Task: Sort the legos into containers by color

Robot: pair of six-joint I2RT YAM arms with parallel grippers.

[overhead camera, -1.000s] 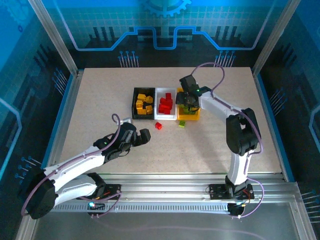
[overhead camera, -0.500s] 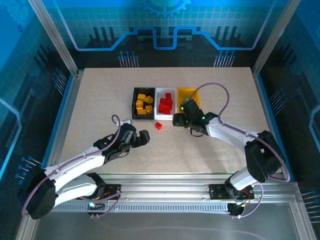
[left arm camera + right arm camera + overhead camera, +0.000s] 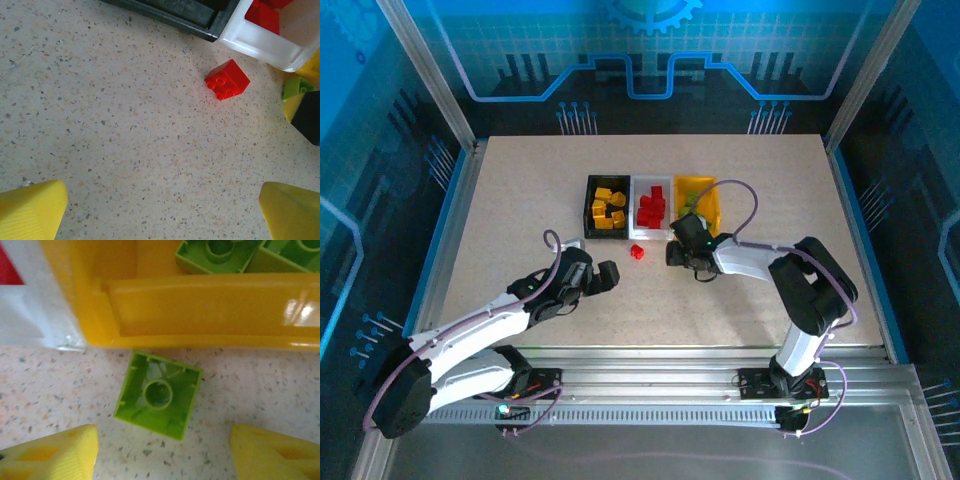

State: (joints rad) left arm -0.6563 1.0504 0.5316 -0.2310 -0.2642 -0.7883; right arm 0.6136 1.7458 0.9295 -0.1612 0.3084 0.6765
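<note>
Down from the yellow bin [image 3: 200, 305], the right hand [image 3: 162, 451] hangs released over a green lego [image 3: 159, 395] upturned on the table [image 3: 40, 385] beside the bin's wall. Lying skewed, the lego could twist free on closing.

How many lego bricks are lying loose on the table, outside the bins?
2. A red brick lies just in front of the white bin; a lime green brick, hollow side up, lies beside the yellow bin's near wall. More may be hidden.
</note>
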